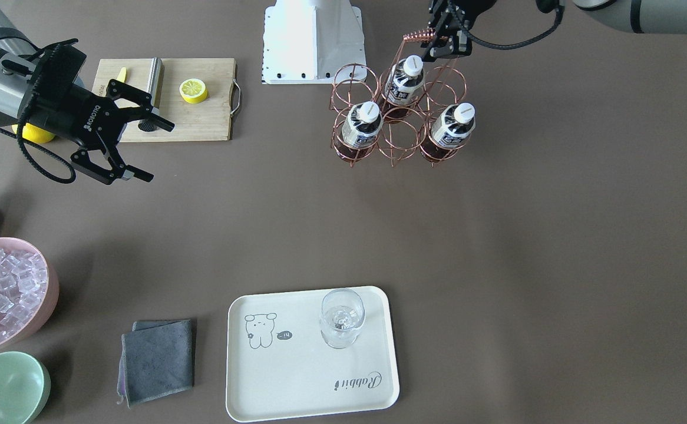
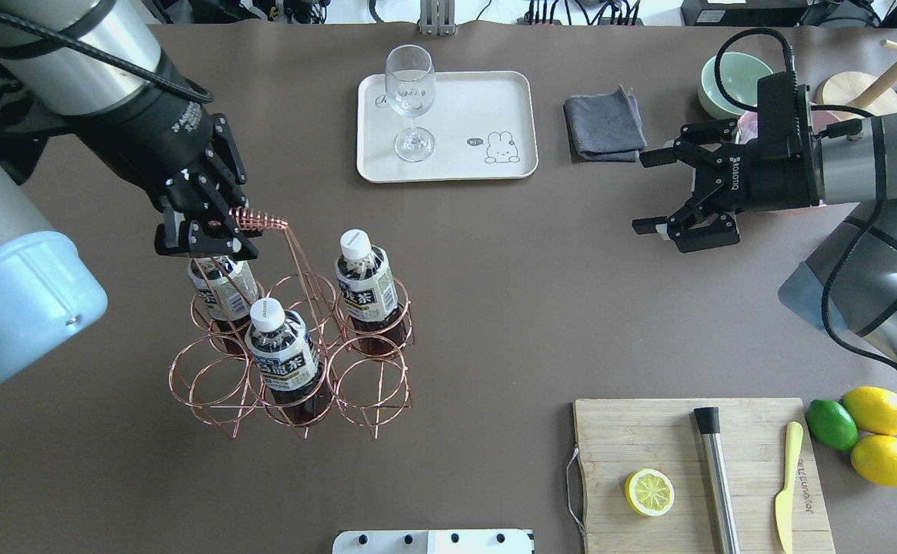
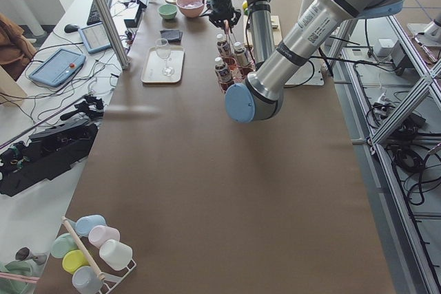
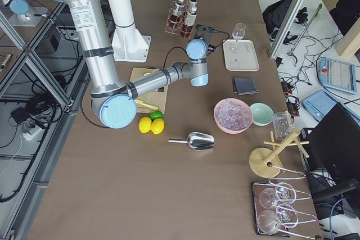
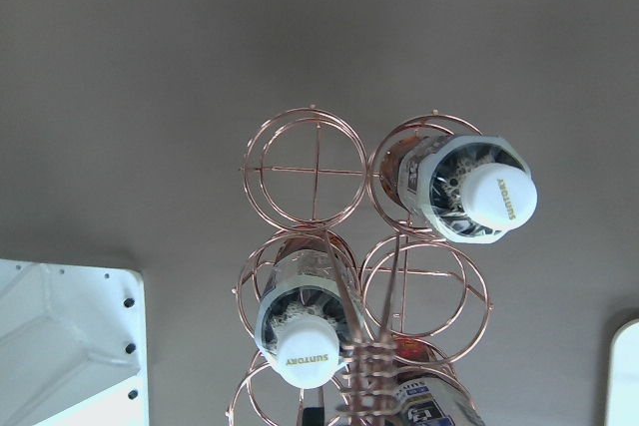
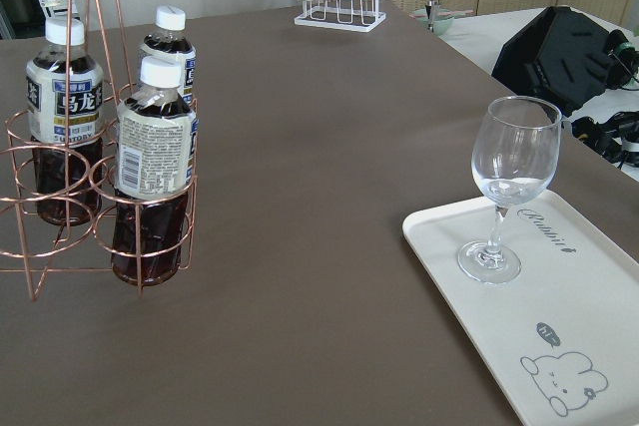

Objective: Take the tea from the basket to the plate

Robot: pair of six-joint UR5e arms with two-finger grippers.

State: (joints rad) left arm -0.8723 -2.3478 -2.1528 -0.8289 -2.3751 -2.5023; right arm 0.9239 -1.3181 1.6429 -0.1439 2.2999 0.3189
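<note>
Overhead exterior shows the left gripper (image 2: 214, 229) pinching the basket (image 2: 331, 369) by its handle (image 2: 262, 223), tea (image 2: 364, 286) in its cells; the spread right gripper (image 2: 641, 192) should grasp the rightmost bottle below its cap, lift straight, and avoid the glass (image 2: 410, 85) on the far plate (image 2: 483, 100).

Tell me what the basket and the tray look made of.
The basket: thin metal wire, with a shiny rose-gold or copper finish that glints. The tray: probably plastic or melamine, matte cream, with a smooth rounded rim; the look leaves it open.

Wine glass (image 2: 410, 85) blocks part of plate (image 2: 479, 100)
</note>
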